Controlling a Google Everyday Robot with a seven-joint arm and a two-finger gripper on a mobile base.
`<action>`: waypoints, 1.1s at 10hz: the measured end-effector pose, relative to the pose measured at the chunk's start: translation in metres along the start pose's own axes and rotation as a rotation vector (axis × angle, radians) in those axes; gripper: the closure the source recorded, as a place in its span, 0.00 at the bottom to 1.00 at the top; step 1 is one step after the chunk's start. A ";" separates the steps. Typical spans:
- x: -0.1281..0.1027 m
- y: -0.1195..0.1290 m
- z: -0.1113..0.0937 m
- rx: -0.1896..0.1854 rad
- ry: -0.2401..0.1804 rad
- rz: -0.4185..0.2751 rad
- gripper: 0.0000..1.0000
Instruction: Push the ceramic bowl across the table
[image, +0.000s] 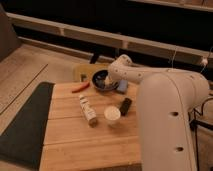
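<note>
White cup (112, 114), bottle (88, 110) (lying flat), dark mat (25, 125)

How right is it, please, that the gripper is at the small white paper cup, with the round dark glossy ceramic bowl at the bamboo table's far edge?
No: in the camera view the gripper is at the round dark glossy ceramic bowl, not the small white paper cup. The bowl is at the far edge of the bamboo table.

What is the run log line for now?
end effector: at ceramic bowl | ceramic bowl: near far edge of table | paper cup: apart, nearer camera
</note>
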 end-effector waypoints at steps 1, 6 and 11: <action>0.002 0.001 0.000 0.000 0.005 -0.001 0.35; 0.069 0.015 -0.038 0.107 0.227 0.077 0.35; 0.076 0.013 -0.011 0.111 0.296 0.113 0.35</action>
